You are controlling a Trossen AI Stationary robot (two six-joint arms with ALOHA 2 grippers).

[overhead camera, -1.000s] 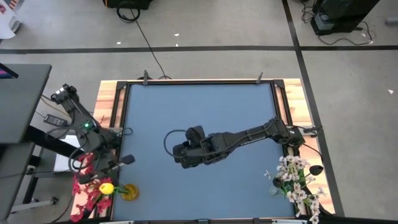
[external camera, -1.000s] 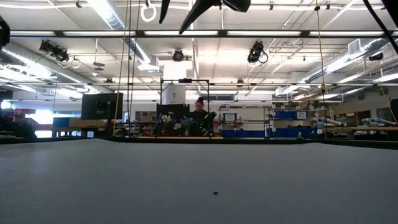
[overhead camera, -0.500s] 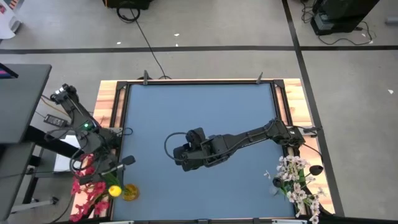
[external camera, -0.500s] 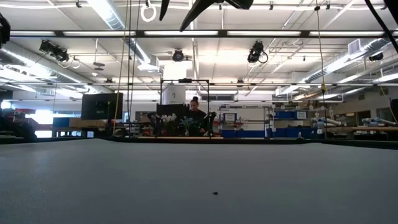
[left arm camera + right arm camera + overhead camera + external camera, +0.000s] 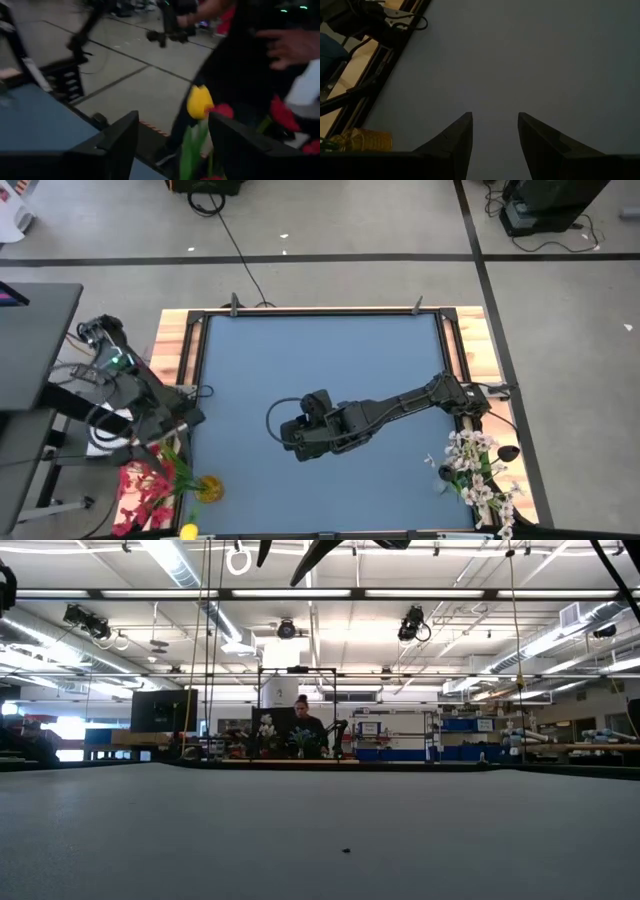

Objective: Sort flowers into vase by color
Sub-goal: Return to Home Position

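Note:
At the near left corner a small amber vase [image 5: 208,488] stands on the blue table [image 5: 320,360]. Beside it are red blooms [image 5: 145,485] and green leaves. A yellow tulip bud [image 5: 187,530] lies at the table's near edge; whether its stalk stands in the vase I cannot tell. My left gripper [image 5: 160,442] hangs open above the table's left edge. The tulip [image 5: 199,101] shows beyond its fingers, untouched. White flower sprays [image 5: 478,472] stand at the near right corner. My right gripper [image 5: 295,435] hovers open over the middle of the table, with nothing between its fingers [image 5: 457,135].
A wooden frame [image 5: 175,345] borders the table on its left and right sides. The amber vase [image 5: 362,139] also shows in the right wrist view, off to the side. The blue surface between the two arms lies bare.
My left gripper has opened, let go of the yellow tulip, and risen back toward the table's left edge. The tulip has tipped over, and its bud has swung from beside the vase to the near edge.

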